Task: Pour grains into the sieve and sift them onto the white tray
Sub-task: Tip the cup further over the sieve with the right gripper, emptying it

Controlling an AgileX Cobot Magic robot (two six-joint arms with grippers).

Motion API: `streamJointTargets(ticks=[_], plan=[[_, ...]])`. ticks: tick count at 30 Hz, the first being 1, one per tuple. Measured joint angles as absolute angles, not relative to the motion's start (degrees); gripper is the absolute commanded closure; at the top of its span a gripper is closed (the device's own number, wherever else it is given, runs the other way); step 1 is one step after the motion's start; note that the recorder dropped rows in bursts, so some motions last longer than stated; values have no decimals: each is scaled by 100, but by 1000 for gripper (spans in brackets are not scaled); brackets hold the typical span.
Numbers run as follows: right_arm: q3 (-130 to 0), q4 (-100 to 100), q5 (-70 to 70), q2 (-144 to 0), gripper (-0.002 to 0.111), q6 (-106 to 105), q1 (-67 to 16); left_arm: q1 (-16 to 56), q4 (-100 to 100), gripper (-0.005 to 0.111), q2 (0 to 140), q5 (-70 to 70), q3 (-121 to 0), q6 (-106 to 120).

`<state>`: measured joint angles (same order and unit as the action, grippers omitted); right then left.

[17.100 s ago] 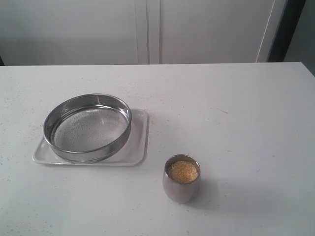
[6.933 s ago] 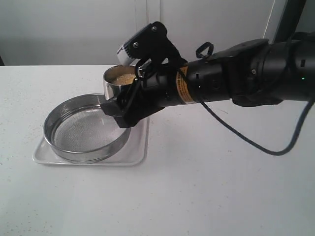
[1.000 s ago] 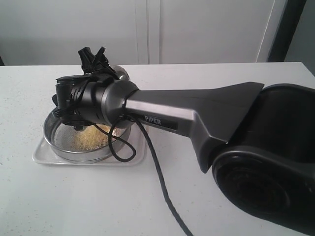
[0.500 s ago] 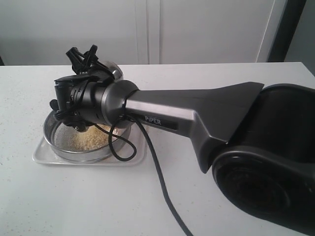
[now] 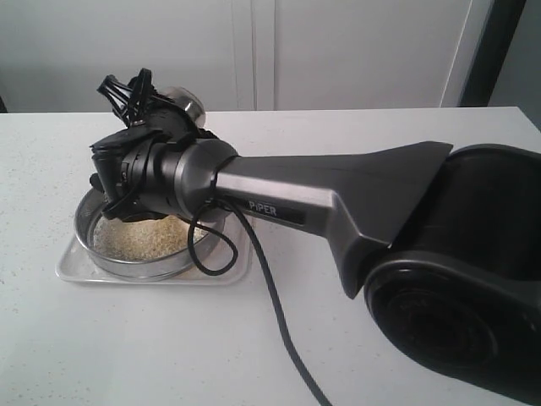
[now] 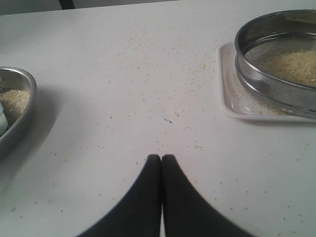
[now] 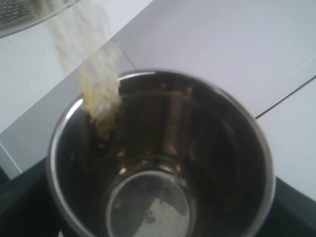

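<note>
Most of the grains lie as a pale yellow heap on the mesh of the sieve, left of centre in the exterior view. A thin stream runs off the lip of the cup toward it. The sieve sits on the white tray, so whatever passes the mesh lands there — the left wrist view shows a few fines on the tray beside the ring.

The cup is tipped steeply, mouth down over the ring and clear of its rim. Its steel bottom is nearly bare, so I judge the pour all but done.

The right gripper clamps the cup by its sides, jaws spread wide round it and wrist rolled over to give the tilt. The left gripper has its jaws pressed together on nothing, low over the table and well apart from the tray — parked, I judge, to leave the pouring arm room.

Stray grains speckle the table, and a second steel dish holding some grains stands well apart from the tray.
</note>
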<state>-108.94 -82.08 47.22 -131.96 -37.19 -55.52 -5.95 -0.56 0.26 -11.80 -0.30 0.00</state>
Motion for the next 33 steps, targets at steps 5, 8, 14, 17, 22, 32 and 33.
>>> streamJointTargets(ticks=[5, 8, 14, 17, 22, 32, 33], plan=[[-10804, -8208, 4726, -13260, 108, -3855, -5552, -595, -56, 107, 26, -1180, -30, 0], [-10804, -8244, 4726, -13404, 108, -3878, -5552, -595, -56, 107, 26, -1180, -30, 0], [-10791, -8625, 4726, -13657, 108, -3878, -5552, -595, -56, 107, 26, -1180, -30, 0], [-10789, -8841, 4673, -13671, 108, -3868, -5552, -595, -56, 107, 26, -1180, -30, 0], [-10789, -9149, 4424, -13680, 108, -3868, -5552, -595, -56, 107, 26, -1180, -30, 0], [-10789, -9873, 4134, -13680, 108, -3868, -5552, -595, -56, 107, 26, -1180, -30, 0], [-10789, -9873, 4194, -13680, 108, -3868, -5552, -595, -56, 107, 26, -1180, -30, 0]])
